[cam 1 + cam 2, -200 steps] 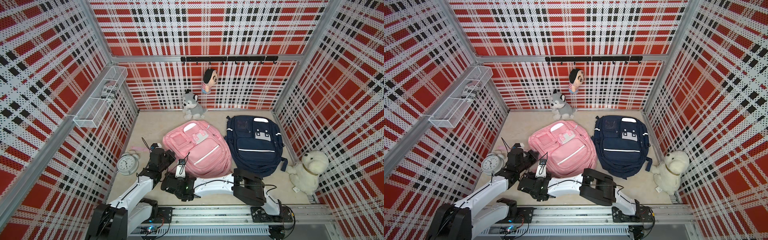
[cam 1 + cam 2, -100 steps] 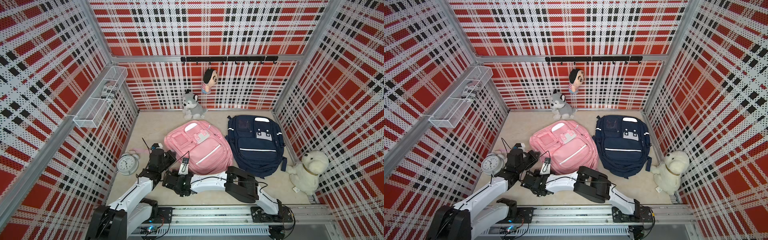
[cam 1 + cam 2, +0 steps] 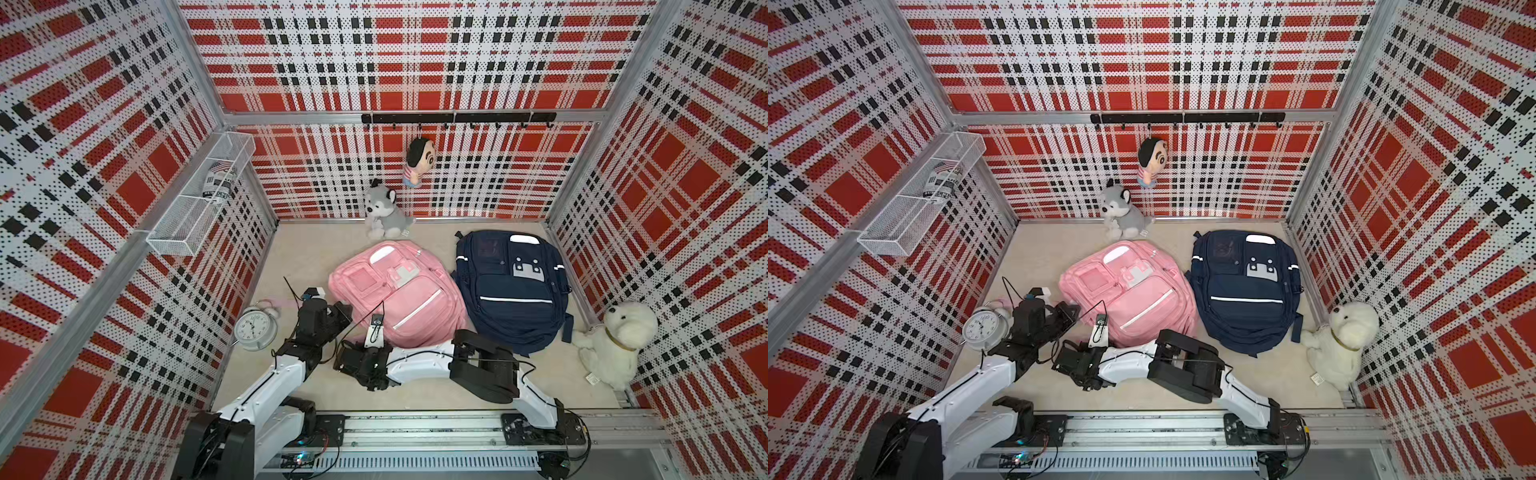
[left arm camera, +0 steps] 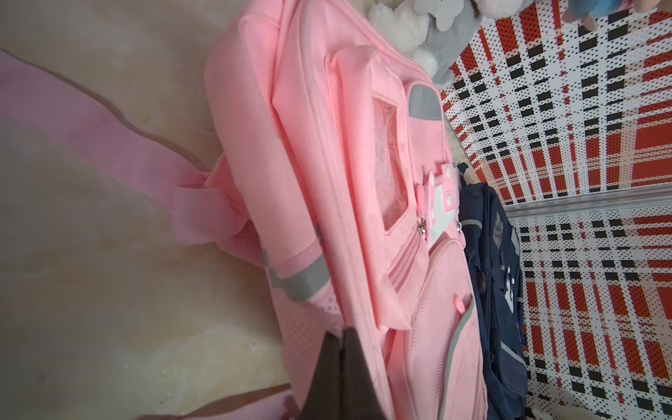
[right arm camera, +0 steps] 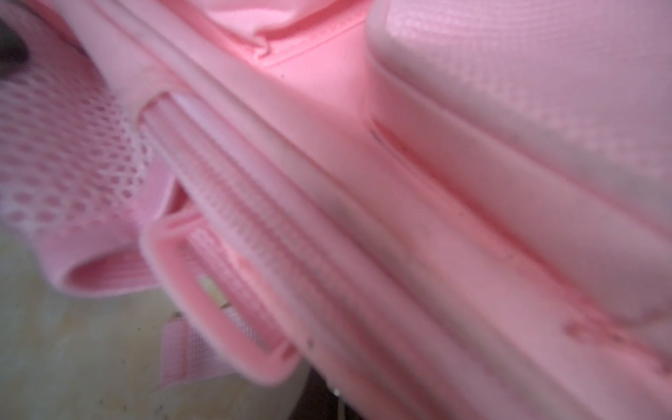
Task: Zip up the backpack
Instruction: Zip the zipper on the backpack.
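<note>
Lying flat on the worktop beside a navy bag, the pink backpack has both arms at its near corner. The left pincer is pressed shut against its side; the right pincer is closed too, on what I cannot tell. Blurred pink cloth fills the right wrist view, slider unseen, so the pull probably remains.
</note>
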### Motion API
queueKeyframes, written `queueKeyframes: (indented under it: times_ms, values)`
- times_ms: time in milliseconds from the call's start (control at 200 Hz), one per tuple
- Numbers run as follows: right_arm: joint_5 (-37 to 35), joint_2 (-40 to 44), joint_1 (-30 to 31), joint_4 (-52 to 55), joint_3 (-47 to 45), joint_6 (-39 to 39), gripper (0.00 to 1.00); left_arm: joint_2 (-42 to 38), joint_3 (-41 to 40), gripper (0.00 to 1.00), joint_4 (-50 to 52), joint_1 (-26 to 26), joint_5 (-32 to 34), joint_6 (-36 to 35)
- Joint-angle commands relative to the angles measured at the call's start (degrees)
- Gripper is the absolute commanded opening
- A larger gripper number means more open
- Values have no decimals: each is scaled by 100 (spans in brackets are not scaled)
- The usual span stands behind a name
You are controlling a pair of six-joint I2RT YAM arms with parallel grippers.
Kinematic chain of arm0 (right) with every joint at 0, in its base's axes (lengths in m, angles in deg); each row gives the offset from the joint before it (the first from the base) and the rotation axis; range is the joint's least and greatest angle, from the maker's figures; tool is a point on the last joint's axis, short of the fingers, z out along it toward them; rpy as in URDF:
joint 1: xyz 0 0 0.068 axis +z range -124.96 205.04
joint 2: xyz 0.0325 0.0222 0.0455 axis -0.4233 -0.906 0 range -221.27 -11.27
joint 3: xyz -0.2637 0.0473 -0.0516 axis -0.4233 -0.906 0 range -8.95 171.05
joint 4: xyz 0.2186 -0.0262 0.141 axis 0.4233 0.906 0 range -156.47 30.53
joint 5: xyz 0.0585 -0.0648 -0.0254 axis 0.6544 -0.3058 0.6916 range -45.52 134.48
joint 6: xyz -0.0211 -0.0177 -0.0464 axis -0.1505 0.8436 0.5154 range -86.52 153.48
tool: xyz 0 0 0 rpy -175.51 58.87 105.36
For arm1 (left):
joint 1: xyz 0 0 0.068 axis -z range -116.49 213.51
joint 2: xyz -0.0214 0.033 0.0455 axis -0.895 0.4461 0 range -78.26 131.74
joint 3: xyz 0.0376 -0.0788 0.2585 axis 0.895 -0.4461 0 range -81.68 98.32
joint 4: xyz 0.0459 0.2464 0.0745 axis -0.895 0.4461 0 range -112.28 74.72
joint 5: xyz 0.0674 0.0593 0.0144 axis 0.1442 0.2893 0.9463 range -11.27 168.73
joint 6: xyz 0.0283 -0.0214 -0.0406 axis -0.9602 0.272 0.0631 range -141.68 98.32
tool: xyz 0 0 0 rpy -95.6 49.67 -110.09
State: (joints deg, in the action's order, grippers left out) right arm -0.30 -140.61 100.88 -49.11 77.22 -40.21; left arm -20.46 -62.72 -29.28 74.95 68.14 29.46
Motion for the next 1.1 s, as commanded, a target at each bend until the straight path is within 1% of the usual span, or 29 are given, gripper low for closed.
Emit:
queueKeyframes:
  times_ms: [0,155,205,316,416,556,797,907,967,972,1017,1042,1057,1092]
  values:
    - [364,265,-67,-242,-235,470,0,16,-34,0,-290,-180,-258,-189]
    - [949,615,-78,-688,-735,869,0,125,-42,0,-267,-484,-331,-359]
    - [1128,754,-84,-849,-885,1115,0,158,-42,0,-246,-580,-305,-426]
    - [1615,982,-111,-688,-981,1505,0,274,-25,0,-260,-817,-337,-540]
    - [2036,1233,-112,-694,-1277,1761,0,401,37,0,-258,-905,-295,-617]
    - [2494,1695,-119,-1244,-1972,1910,0,526,99,0,-257,-952,-253,-683]
    - [2818,2207,-134,-1311,-2338,2308,0,550,177,0,-154,-1001,-136,-763]
    - [2679,2386,-172,-1170,-2421,2279,0,566,174,0,-178,-994,-250,-675]
    - [2662,2352,-159,-1291,-2408,2231,0,497,150,0,-217,-954,-357,-562]
    - [2669,2347,-153,-1307,-2406,2216,1,488,146,0,-220,-948,-365,-552]
    - [2604,2241,-85,-1451,-2347,2057,31,378,130,0,-239,-865,-398,-440]
    - [2510,2148,-33,-1488,-2283,1937,44,307,117,0,-244,-796,-379,-387]
    - [2433,2082,9,-1497,-2241,1858,49,262,107,0,-240,-758,-363,-363]
    - [2257,1916,81,-1528,-2110,1711,53,157,99,0,-220,-676,-312,-306]
